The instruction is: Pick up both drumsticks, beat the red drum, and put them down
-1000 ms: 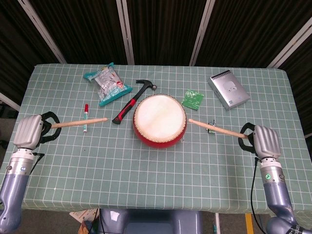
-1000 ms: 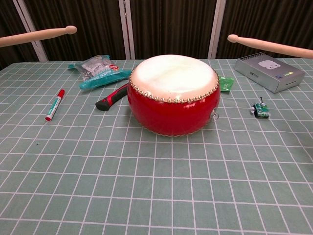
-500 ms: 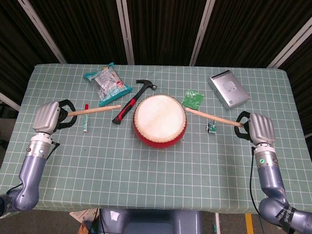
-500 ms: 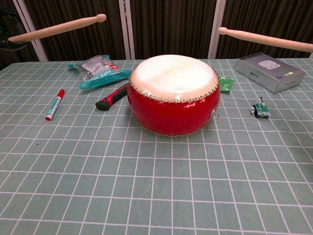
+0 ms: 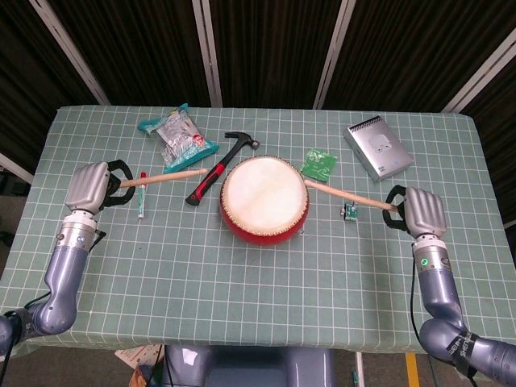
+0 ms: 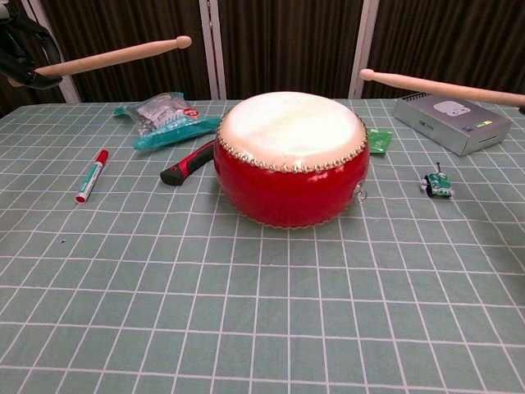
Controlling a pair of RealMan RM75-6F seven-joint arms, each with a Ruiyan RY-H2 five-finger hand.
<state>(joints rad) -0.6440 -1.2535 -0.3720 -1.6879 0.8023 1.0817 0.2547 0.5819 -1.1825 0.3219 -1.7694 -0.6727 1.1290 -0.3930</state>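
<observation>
Gripping one drumstick [image 5: 171, 175] in the left robot hand [image 5: 89, 186] and another drumstick [image 5: 347, 196] in the right robot hand [image 5: 422, 211], both sticks are aimed inward at the red drum [image 5: 264, 197] between them, tips raised beside its rim.

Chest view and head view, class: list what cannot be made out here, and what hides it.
- Right robot hand: out of the chest view, cut by the right edge.
- Hammer head: chest view, behind the drum.
- Toy: too small in both views to identify.
- Notebook print: too small to read.
</observation>
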